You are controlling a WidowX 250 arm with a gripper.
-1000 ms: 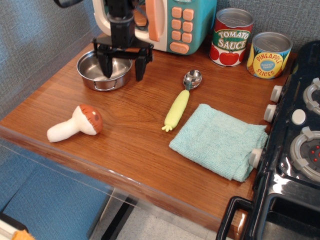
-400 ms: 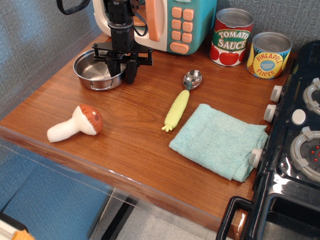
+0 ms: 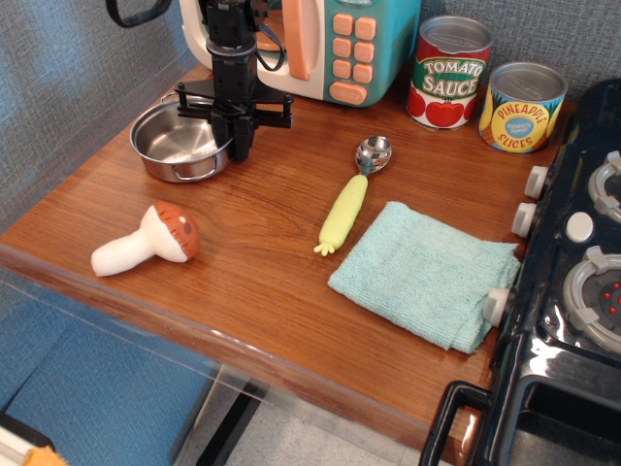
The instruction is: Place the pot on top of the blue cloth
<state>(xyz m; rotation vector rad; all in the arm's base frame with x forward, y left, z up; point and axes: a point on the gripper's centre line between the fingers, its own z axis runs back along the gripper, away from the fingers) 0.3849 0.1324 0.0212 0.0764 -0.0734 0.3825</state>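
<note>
The pot (image 3: pixel 178 143), a small shiny steel pot with loop handles, is at the back left of the wooden table (image 3: pixel 243 282). My gripper (image 3: pixel 236 146) points straight down at the pot's right rim, with its fingers drawn together on that rim. The blue cloth (image 3: pixel 424 275), a folded teal terry cloth, lies flat at the right of the table next to the stove, well away from the pot and with nothing on it.
A toy microwave (image 3: pixel 335 44) stands just behind the gripper. A tomato sauce can (image 3: pixel 448 73) and a pineapple can (image 3: pixel 524 107) stand at the back right. A yellow-handled spoon (image 3: pixel 349 199) lies between pot and cloth. A toy mushroom (image 3: pixel 146 243) lies front left. A black stove (image 3: pixel 572 291) borders the right.
The gripper's fingers went from spread wide over the pot to closed on its right rim. The pot has shifted a little to the left.
</note>
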